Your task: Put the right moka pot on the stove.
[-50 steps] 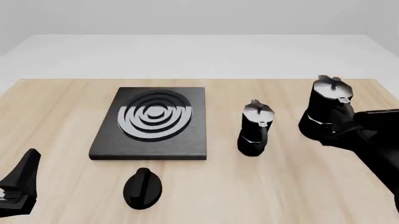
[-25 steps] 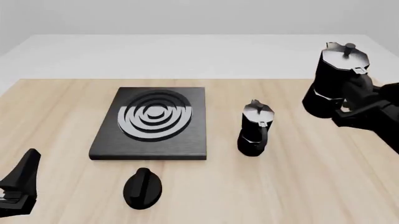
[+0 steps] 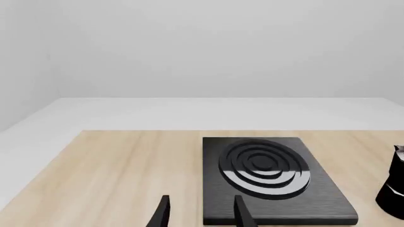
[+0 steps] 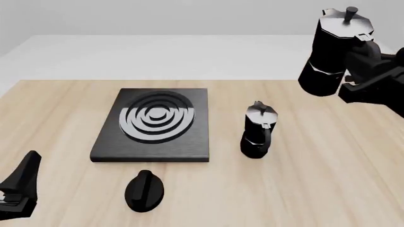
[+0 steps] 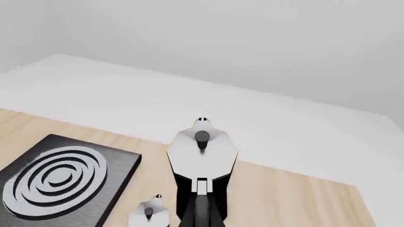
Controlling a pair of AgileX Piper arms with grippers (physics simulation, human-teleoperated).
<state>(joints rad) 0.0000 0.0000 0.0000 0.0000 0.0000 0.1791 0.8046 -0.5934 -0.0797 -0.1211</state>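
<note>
In the upper right of the front view the right gripper (image 4: 361, 61) has its jaws closed on the handle side of the right moka pot (image 4: 333, 52), which hangs in the air well above the table (image 4: 57, 113), upright or very nearly so. The right wrist view confirms the hold: the pot's grey lid and knob sit just ahead of the fingers, with the handle running back between them. The stove (image 4: 153, 124) lies at the left centre of the frame, well apart from the carried pot, and the twin pot (image 4: 258, 129) stands on the wood between the two, just right of the stove's edge. A small round knob (image 4: 144, 190) lies below the stove, near the bottom of the frame. The step in hand appears to be the carry across to the burner. To do it well, the right arm should hold its height while it travels leftward, so that the pot's base passes clear above the twin's lid, and should keep the pot level so the grip on the handle does not twist. Descent is best begun only once the base is over the middle rings, then made straight down. The left gripper (image 4: 18, 189) rests at the lower left corner, its fingers apart with nothing between them, as the left wrist view shows.
</note>
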